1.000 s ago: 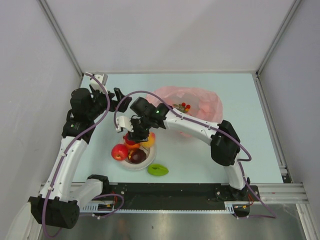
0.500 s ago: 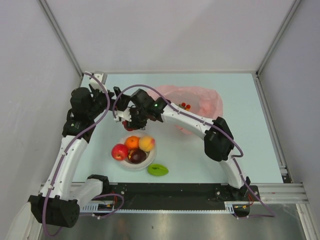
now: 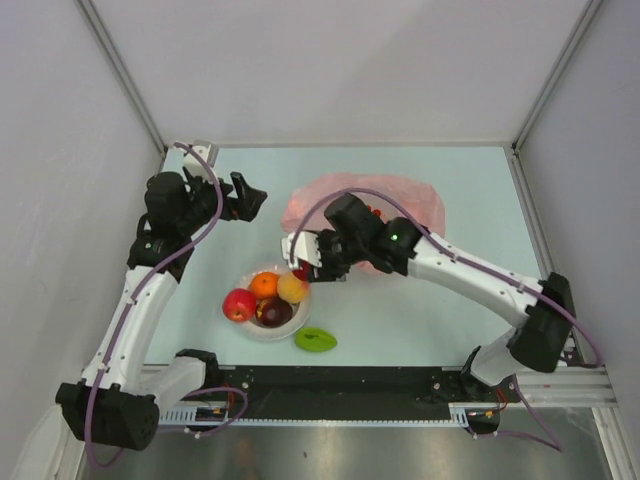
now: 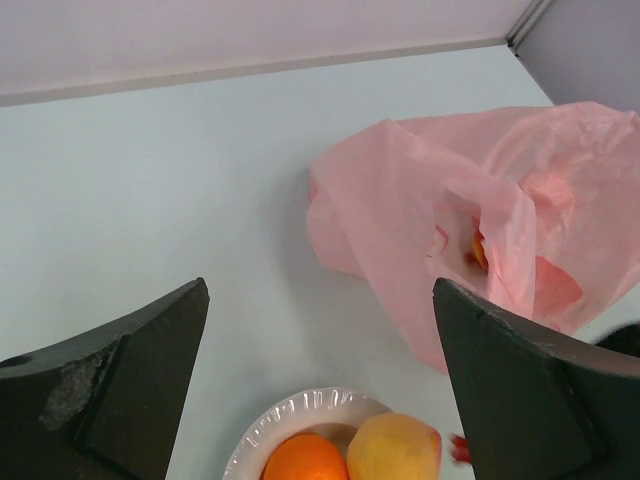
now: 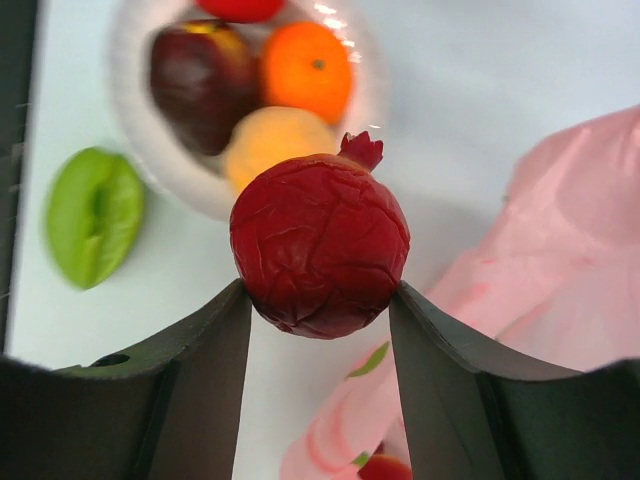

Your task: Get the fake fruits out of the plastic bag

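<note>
My right gripper [image 5: 318, 288] is shut on a dark red wrinkled fake fruit [image 5: 320, 245] with a small crown. In the top view this gripper [image 3: 300, 262] hangs at the white plate's [image 3: 250, 329] back right edge, just in front of the pink plastic bag [image 3: 400, 200]. The plate holds a red apple [image 3: 238, 303], an orange ball [image 3: 264, 284], a yellow-orange fruit [image 3: 292, 289] and a dark purple one [image 3: 274, 312]. Red berries [image 3: 375, 211] show in the bag. My left gripper [image 3: 245, 200] is open and empty, left of the bag and behind the plate.
A green fruit piece [image 3: 316, 340] lies on the table right in front of the plate, near the front rail. The enclosure walls close in the back and both sides. The left wrist view shows the bag [image 4: 480, 220] lying crumpled with its mouth open.
My right arm swung from above the plate to behind it, then right to the plate's back right edge, still holding the red fruit. The bag stayed about as it was. My left gripper barely moved.
</note>
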Robot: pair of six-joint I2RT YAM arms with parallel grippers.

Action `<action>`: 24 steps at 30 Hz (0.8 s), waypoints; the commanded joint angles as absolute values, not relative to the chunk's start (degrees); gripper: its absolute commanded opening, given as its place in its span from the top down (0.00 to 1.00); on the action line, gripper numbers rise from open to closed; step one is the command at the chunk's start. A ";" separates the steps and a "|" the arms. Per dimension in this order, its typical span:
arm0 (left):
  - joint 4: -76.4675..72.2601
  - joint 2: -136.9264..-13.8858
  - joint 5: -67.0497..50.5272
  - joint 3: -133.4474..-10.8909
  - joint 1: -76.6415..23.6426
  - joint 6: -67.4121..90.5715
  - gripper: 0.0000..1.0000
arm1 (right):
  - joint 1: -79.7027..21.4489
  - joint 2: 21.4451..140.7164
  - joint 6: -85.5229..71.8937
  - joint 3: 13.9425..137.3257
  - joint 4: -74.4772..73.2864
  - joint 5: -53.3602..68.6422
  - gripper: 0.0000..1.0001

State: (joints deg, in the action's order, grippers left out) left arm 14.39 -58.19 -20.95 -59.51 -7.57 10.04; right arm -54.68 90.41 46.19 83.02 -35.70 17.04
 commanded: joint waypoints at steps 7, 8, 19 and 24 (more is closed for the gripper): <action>13.62 -58.71 -20.57 -61.35 -7.38 9.23 0.00 | -57.57 89.64 45.01 76.20 -38.06 22.32 0.55; 13.54 -58.80 -20.48 -61.26 -7.38 9.05 0.00 | -57.66 90.17 44.57 76.20 -37.53 23.19 0.55; 12.48 -58.27 -20.48 -59.50 -7.38 8.70 0.00 | -60.64 95.18 40.08 76.11 -35.95 27.68 0.53; 12.39 -57.48 -20.30 -58.54 -7.29 8.53 0.00 | -61.08 97.29 35.78 76.11 -33.23 27.42 0.53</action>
